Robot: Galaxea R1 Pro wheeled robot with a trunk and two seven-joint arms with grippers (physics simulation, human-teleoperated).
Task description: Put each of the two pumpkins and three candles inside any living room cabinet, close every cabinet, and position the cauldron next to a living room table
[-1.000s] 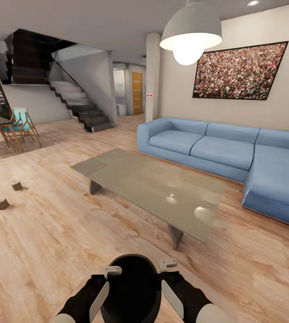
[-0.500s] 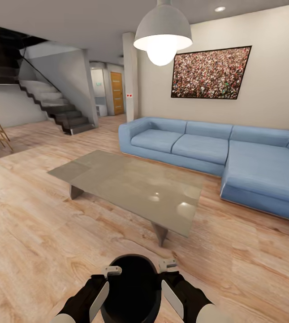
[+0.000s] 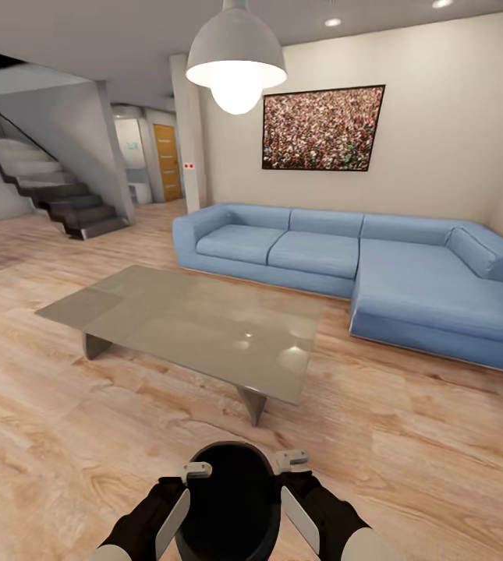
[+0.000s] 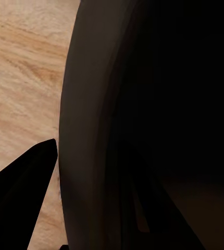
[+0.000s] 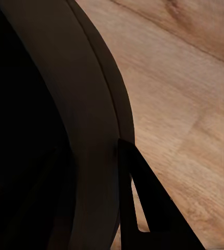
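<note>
Cauldron step underway: black round cauldron (image 3: pixel 232 499) carried low in front, left gripper (image 3: pixel 194 470) and right gripper (image 3: pixel 290 461) each clamped on its rim, one per side. Not yet set down; the table (image 3: pixel 181 319) is near, just ahead. Pumpkin/candle/cabinet status can't be judged. Cauldron matte, smooth, curved wall; table glossy grey slab, angled legs; floor (image 3: pixel 407 460) light wood planks; blue fabric sofa (image 3: pixel 407 280).

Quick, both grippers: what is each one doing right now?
Left gripper: shut on the cauldron, gripping its rim from the left.
Right gripper: shut on the cauldron, gripping its rim from the right.
</note>
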